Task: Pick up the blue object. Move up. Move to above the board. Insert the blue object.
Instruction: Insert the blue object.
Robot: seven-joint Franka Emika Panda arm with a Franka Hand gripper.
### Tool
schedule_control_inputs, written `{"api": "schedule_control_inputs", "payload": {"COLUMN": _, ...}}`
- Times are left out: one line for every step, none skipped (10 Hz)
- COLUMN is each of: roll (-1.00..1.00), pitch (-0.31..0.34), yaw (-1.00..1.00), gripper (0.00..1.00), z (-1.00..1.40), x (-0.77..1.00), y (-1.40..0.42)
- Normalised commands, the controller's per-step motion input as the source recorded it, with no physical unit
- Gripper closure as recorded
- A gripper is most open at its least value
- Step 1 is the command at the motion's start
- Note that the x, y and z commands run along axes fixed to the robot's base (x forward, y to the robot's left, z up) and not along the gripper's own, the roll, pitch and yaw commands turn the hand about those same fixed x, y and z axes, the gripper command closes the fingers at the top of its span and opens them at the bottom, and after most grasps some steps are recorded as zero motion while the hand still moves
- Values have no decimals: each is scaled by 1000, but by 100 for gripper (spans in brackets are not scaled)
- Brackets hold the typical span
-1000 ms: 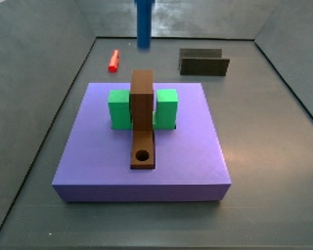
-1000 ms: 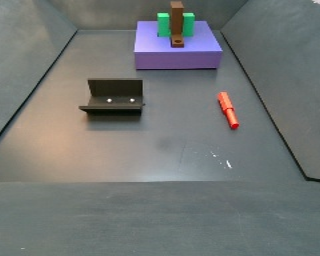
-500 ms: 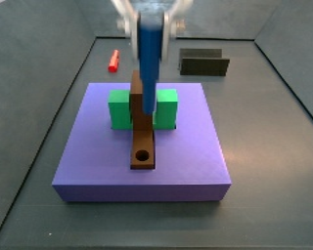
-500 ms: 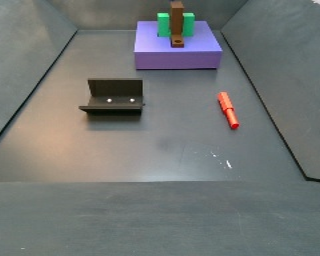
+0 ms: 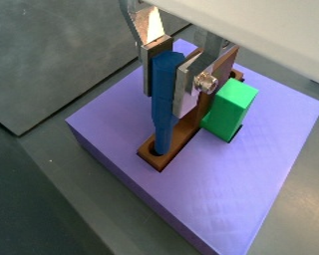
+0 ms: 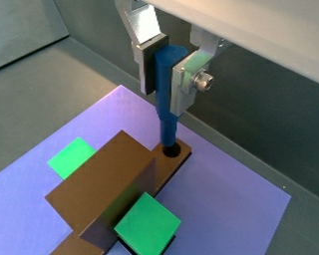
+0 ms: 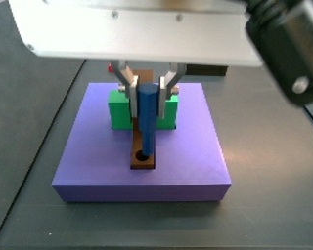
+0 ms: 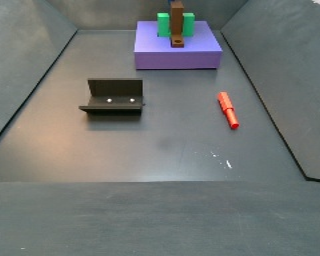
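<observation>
My gripper [image 7: 148, 90] is shut on the blue object [image 7: 146, 122], a straight blue peg held upright between the silver fingers. It stands over the near end of the brown board [image 7: 144, 163]. In both wrist views the gripper [image 5: 167, 85] [image 6: 170, 80] grips the upper part of the peg [image 5: 162, 112] [image 6: 169, 118]. The peg's lower tip is just above the round hole at the end of the board [image 5: 189, 131] [image 6: 116, 184]. The board [image 8: 179, 30] also shows far off in a side view, where the gripper is out of view.
The board lies between two green blocks [image 7: 118, 109] [image 5: 231, 108] on a large purple slab [image 7: 186, 156] [image 8: 176, 55]. A small red stick [image 8: 228, 109] and the dark fixture [image 8: 113, 96] are on the grey floor, away from the slab.
The gripper has come down over the slab with the blue peg. The peg's tip was above the board and is now just above the hole.
</observation>
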Motion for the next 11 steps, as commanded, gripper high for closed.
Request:
{"api": "schedule_control_inputs", "payload": {"roll": 16, "pitch": 0, "yaw": 0, "gripper": 100, "z": -126, "x": 0, "y": 0}}
{"api": "schedule_control_inputs", "payload": {"roll": 31, "pitch": 0, "yaw": 0, "gripper": 100, "z": -123, "x": 0, "y": 0}}
{"api": "schedule_control_inputs", "payload": {"roll": 0, "pitch": 0, "yaw": -11, "gripper": 100, "z": -80, "x": -71, "y": 0}}
{"api": "schedule_control_inputs", "payload": {"roll": 0, "pitch": 0, "yaw": -9, "gripper": 100, "z": -97, "x": -63, "y": 0}}
{"api": "schedule_control_inputs", "payload": {"roll": 0, "pitch": 0, "yaw": 0, "gripper": 100, "z": -94, "x": -17, "y": 0}}
{"api": "schedule_control_inputs", "payload": {"roll": 0, "pitch": -14, "yaw": 0, "gripper": 100, "z": -103, "x": 0, "y": 0}}
{"api": "schedule_control_inputs", "payload": {"roll": 0, "pitch": -31, "yaw": 0, "gripper": 100, "z": -169, "x": 131, "y": 0}}
{"api": "schedule_control_inputs", "payload": {"roll": 0, "pitch": -40, "yaw": 0, "gripper": 100, "z": -226, "x": 131, "y": 0}}
{"api": "schedule_control_inputs", "payload": {"roll": 0, "pitch": -57, "yaw": 6, "gripper": 100, "z": -286, "x": 91, "y": 0}}
{"api": "schedule_control_inputs", "payload": {"roll": 0, "pitch": -74, "yaw": 14, "gripper": 100, "z": -371, "x": 63, "y": 0}}
{"api": "schedule_control_inputs", "payload": {"roll": 1, "pitch": -80, "yaw": 23, "gripper": 100, "z": -389, "x": 0, "y": -6}}
